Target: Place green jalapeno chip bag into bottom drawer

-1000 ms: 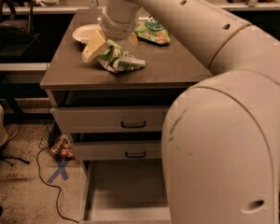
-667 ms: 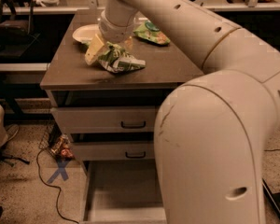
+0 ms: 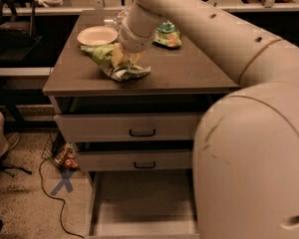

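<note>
The green jalapeno chip bag [image 3: 105,59] lies crumpled on the dark cabinet top, just in front of a white bowl. My gripper [image 3: 120,55] reaches down from the upper right and sits right on the middle of the bag, hiding part of it. The bottom drawer [image 3: 139,208] is pulled out at the foot of the cabinet, and its flat grey floor shows. My arm's big casing covers the right side of the drawer.
A white bowl [image 3: 96,35] stands at the back left of the cabinet top [image 3: 189,71]. A flatter green bag [image 3: 167,34] lies at the back. Two upper drawers [image 3: 139,128] with dark handles are shut. A cable and a blue X [image 3: 64,182] mark the floor at the left.
The gripper stays on the chip bag, which remains on the cabinet top. The arm's large casing has shifted across the right side of the view.
</note>
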